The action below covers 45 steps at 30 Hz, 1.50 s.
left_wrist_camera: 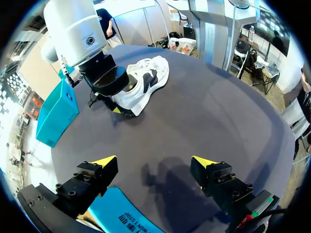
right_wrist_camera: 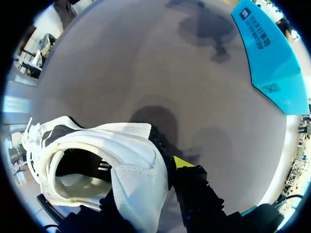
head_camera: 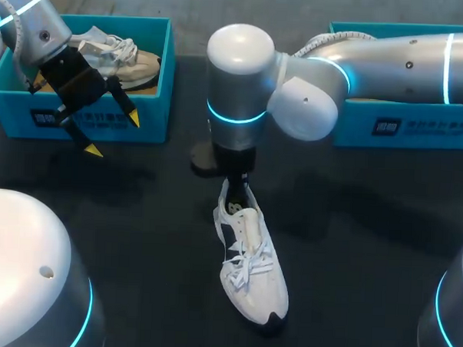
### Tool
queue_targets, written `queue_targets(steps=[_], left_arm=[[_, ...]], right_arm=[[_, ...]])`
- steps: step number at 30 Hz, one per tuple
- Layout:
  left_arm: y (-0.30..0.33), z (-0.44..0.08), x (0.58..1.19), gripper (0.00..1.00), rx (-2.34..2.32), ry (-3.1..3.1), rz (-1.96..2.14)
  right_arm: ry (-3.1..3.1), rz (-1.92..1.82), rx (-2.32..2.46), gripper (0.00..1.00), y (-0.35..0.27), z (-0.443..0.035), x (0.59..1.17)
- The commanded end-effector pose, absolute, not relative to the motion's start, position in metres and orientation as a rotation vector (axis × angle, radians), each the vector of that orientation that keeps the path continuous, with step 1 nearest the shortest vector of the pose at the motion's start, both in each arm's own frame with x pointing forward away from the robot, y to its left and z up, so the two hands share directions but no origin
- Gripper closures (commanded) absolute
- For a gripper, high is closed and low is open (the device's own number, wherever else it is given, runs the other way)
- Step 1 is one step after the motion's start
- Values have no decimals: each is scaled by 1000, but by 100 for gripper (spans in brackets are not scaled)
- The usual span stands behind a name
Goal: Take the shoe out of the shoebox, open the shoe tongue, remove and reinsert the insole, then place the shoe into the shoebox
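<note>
Centrally on the dark table (head_camera: 366, 248) lies the white shoe (head_camera: 251, 263), black-trimmed and laced, toe toward five o'clock. The right gripper (head_camera: 234, 185) pinches its heel. At ten o'clock, a teal shoebox (head_camera: 103, 114) holds a second shoe (head_camera: 117, 57); the left gripper (head_camera: 114, 136) gapes wide.

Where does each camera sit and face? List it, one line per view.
Head: above and behind, looking down on the table; both arms show.
Left wrist: on the left arm, looking across the table; the open left gripper shows.
Right wrist: on the right arm, looking down; the right gripper grips the shoe.
Shared: all three show the shoe.
</note>
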State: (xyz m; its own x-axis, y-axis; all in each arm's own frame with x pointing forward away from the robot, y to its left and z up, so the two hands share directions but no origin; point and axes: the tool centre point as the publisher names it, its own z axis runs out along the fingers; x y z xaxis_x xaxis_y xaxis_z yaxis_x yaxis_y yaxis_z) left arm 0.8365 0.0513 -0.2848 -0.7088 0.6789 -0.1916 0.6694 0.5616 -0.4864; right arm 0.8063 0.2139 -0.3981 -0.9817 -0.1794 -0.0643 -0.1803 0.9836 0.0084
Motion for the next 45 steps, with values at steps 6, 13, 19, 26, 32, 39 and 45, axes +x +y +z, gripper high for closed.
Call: queue_targets(steps=[6,13,19,26,32,39,45], left_arm=[[51,-284,837,0,-1192,-2758,843],[51,-284,837,0,-1192,-2758,843],[51,-284,837,0,-1192,-2758,843],[51,-284,837,0,-1192,-2758,843],[51,-284,837,0,-1192,-2758,843],[51,-284,837,0,-1192,-2758,843],[51,-284,837,0,-1192,-2758,843]], right_arm=[[3035,5,-228,100,215,-380,799],[3002,-73,-221,100,208,-340,802],[2976,-120,-193,100,195,-299,808],[2959,-145,-166,100,175,-272,821],[2940,-110,-178,100,146,-249,836],[2924,-94,-203,100,109,-216,859],[2923,-76,-156,100,99,-207,864]])
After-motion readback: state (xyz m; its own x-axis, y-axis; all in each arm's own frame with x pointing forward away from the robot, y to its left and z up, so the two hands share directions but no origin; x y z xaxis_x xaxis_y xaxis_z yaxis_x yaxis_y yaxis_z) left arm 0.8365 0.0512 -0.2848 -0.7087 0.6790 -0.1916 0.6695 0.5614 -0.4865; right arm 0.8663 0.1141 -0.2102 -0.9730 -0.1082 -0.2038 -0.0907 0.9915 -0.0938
